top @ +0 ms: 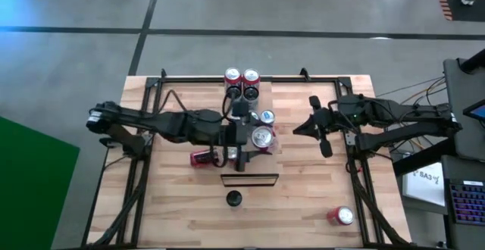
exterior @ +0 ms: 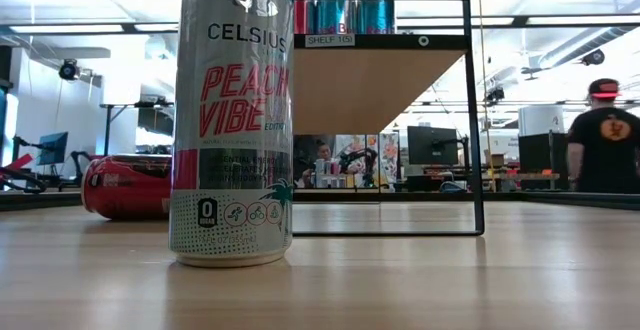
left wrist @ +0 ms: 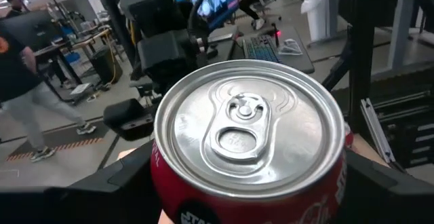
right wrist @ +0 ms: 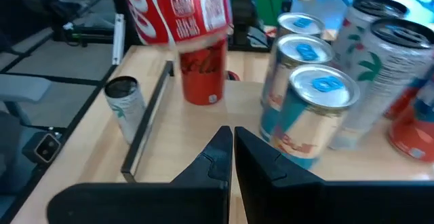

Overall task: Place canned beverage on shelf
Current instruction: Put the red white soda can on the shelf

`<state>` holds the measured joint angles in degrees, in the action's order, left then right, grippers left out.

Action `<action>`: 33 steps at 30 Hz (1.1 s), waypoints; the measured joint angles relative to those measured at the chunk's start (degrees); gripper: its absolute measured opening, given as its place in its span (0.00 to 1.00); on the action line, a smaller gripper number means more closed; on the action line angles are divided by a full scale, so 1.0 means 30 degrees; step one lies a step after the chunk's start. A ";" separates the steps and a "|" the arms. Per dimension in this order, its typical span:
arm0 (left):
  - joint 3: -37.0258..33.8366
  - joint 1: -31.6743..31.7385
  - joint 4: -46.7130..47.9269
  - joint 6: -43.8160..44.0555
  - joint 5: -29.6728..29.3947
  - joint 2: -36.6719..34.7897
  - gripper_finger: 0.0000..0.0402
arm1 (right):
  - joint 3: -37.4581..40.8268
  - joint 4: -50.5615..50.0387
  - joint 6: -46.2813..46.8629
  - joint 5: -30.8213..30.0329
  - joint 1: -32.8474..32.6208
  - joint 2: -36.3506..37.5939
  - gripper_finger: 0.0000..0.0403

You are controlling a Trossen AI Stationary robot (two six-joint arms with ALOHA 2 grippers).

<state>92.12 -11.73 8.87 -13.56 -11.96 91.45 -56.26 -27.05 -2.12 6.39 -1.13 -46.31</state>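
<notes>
My left gripper [top: 256,139] reaches in from the table's left, shut on a red cola can [left wrist: 247,136] with a silver top. The can hangs above the shelf [top: 259,167], a raised light-wood board with a dark near end [top: 248,179]. Several cans [top: 242,77] stand on the shelf's far part, and a blue-tabbed one [top: 267,117] stands nearer. My right gripper [right wrist: 232,149] hangs shut and empty to the shelf's right [top: 297,129]. The right wrist view shows the held can [right wrist: 180,10] high above the board [right wrist: 203,139]. My left gripper pinches the red can's side wall [left wrist: 159,176] between its two fingers [left wrist: 112,187], one on each side, below the rim. The fingers come in about level from the table's left. The can is lifted clear of the shelf, top up and slightly tilted.
A red can [top: 203,157] lies on its side on the table left of the shelf. A tall Celsius can [exterior: 232,120] stands near the front edge [top: 234,198]. Another red can [top: 341,216] stands upright at the near right. A person [exterior: 605,145] stands in the room behind.
</notes>
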 joint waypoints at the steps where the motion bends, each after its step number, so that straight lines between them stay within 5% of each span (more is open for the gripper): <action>1: 0.0000 0.0000 -0.0142 0.0011 0.0025 0.0167 0.71 | 0.0230 0.0284 -0.0009 0.0000 -0.0182 0.0057 0.02; 23: 0.0000 0.0051 0.0019 0.0772 -0.0036 0.0819 0.71 | 0.1880 0.4579 -0.0538 -0.1007 -0.1289 0.0164 0.05; 27: 0.0000 0.0051 0.0229 0.0772 -0.0273 0.0819 0.71 | 0.1764 0.4547 -0.0740 -0.1013 -0.1289 0.0015 0.19; 33: 0.0000 0.0084 0.0488 0.0772 -0.0331 0.0790 0.71 | 0.1760 0.4570 0.1185 -0.1005 -0.1289 -0.0890 0.56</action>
<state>92.12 -11.48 10.34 -11.25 -12.95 93.82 -50.98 -13.34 1.44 3.38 -4.99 -48.98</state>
